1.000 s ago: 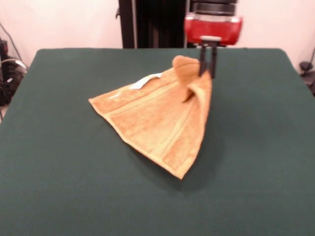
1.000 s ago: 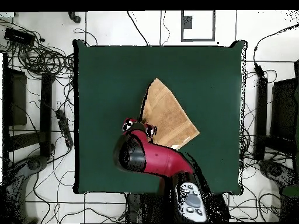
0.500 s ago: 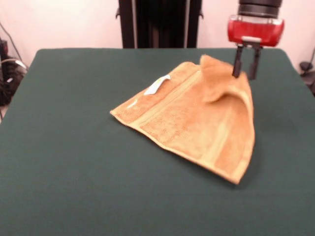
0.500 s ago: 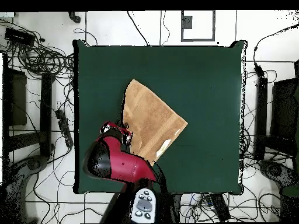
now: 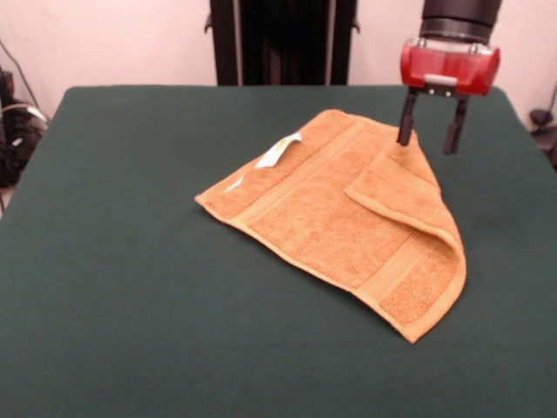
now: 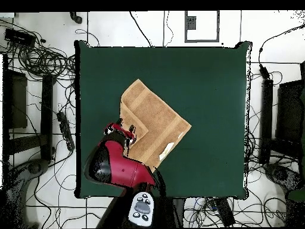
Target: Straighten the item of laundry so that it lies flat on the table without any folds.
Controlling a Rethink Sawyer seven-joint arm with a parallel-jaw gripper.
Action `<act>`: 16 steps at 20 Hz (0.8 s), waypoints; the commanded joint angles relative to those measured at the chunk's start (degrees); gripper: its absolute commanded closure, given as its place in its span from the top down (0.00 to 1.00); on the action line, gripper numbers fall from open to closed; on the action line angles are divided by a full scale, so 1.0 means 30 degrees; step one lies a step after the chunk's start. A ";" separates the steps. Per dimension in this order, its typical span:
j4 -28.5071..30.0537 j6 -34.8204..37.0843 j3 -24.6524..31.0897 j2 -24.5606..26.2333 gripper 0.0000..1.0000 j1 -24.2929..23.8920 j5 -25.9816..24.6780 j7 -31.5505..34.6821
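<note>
Towel (image 5: 335,209): on table (image 5: 122,287), right of centre, mostly flat; right corner folded over, tag (image 5: 278,151) up. Claw (image 5: 429,131): fingers apart, empty, above far right corner; likely just let go. Fold unflattened.

- The gripper (image 5: 431,138) has two thin, straight black fingers (image 5: 406,120) under a small grey mounting plate.
- The wrist housing (image 5: 450,66) above them is glossy red and rounded; from its 12 o'clock rises a black cylinder.
- From overhead, the arm (image 6: 119,169) is a bulbous red shell with a black oval panel.
- At the arm's 5 o'clock sits a grey control pad (image 6: 141,209) with dark round buttons.
</note>
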 commanded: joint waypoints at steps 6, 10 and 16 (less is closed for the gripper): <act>0.1477 0.0037 0.1237 -0.0411 1.00 -0.0892 0.0883 0.5475; 0.1368 0.2315 0.2674 -0.0884 1.00 -0.3159 -0.0562 0.4037; 0.0481 0.2258 0.3867 0.1005 1.00 -0.4738 -0.1882 0.2992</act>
